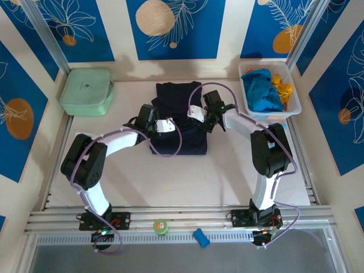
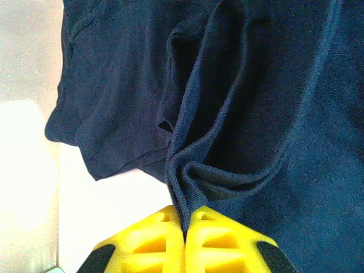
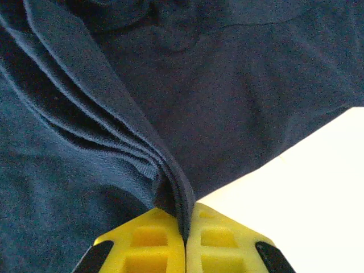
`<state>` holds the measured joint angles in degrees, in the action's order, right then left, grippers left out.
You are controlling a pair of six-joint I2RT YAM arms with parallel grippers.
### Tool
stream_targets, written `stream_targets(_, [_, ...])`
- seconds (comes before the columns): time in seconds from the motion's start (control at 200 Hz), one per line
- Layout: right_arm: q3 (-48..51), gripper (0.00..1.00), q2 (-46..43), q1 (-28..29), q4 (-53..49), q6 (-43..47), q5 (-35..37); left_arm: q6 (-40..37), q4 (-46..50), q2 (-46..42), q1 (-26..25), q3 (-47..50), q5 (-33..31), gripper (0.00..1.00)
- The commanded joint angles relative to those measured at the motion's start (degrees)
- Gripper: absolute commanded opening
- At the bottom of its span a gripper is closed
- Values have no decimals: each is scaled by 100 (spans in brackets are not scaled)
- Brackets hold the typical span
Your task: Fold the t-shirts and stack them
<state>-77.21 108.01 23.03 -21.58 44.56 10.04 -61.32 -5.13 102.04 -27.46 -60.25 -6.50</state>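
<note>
A dark navy t-shirt [image 1: 177, 116] lies partly folded in the middle of the table. My left gripper [image 1: 169, 125] is at its left side, and its yellow fingers [image 2: 148, 242] are shut on a bunched fold of the navy cloth [image 2: 250, 114]. At the shirt's right side my right gripper [image 1: 196, 112] has its yellow fingers [image 3: 219, 242] shut on several stacked layers of navy cloth [image 3: 239, 96]. A turquoise-blue t-shirt [image 1: 263, 91] and an orange-yellow t-shirt [image 1: 282, 88] lie crumpled in the white mesh basket [image 1: 296, 108] at the back right.
A pale mint-green box [image 1: 86, 91] stands at the back left. On the rail at the near edge lie a small green roll [image 1: 161, 227] and a blue object [image 1: 200, 237]. Bare white table [image 1: 170, 182] stretches in front of the navy shirt.
</note>
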Motion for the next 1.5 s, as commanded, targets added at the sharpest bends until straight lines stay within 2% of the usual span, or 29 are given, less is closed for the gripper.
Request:
stream_targets(0.0, [-281, 15, 210, -74, 436, -366, -111, 167, -587, 244, 66, -256, -184, 2])
stream_targets(0.02, [-313, 20, 251, -85, 464, -418, -101, 192, -648, 301, 66, -273, -255, 6])
stream_targets(0.07, [-360, 35, 327, -112, 579, -552, -57, 284, -890, 412, 73, -316, -486, 24])
stream_targets(0.115, [-376, 45, 367, -144, 740, -727, -20, 379, -1067, 479, 72, -338, -642, 32])
stream_targets(0.155, [-407, 49, 383, -170, 830, -869, -30, 451, -1217, 519, 74, -361, -766, 37])
stream_targets(0.235, [-508, 50, 427, -231, 960, -1167, -59, 591, -1570, 608, 83, -415, -1081, 50])
stream_targets(0.45, [-643, 51, 351, -281, 1051, -1515, -196, 560, -2158, 674, 96, -548, -1730, 62])
stream_targets(0.58, [-375, 52, -17, -308, 1103, -1261, -462, 557, -2434, 232, 118, -261, -1501, 70])
stream_targets(0.695, [17, 53, -496, -360, 1014, -590, -888, 617, -2410, -400, 229, 51, -866, 79])
stream_targets(0.81, [479, 55, -1081, -431, 570, 504, -1494, 301, -1710, -1244, 379, 448, 463, 80])
stream_targets(0.906, [783, 57, -1574, -489, -194, 1648, -2025, -773, -635, -2041, 432, 879, 1670, 80])
stream_targets(0.986, [939, 60, -1884, -466, -1063, 2766, -2327, -1738, 481, -2528, 421, 1054, 2205, 82])
stream_targets(1.086, [986, 61, -1985, -297, -1942, 3738, -1958, -2638, 1726, -2744, 311, 1057, 2024, 87])
stream_targets(1.201, [1105, 62, -1959, -14, -2347, 4100, -1507, -3272, 2506, -2795, 141, 1103, 1590, 88])
stream_targets(1.316, [1375, 62, -1881, 246, -2148, 4225, -1119, -3529, 3003, -2753, -40, 1118, 1359, 88])
stream_targets(1.496, [1533, 63, -1571, 551, -1877, 4349, -719, -3544, 3228, -2540, -318, 1174, 1343, 88])
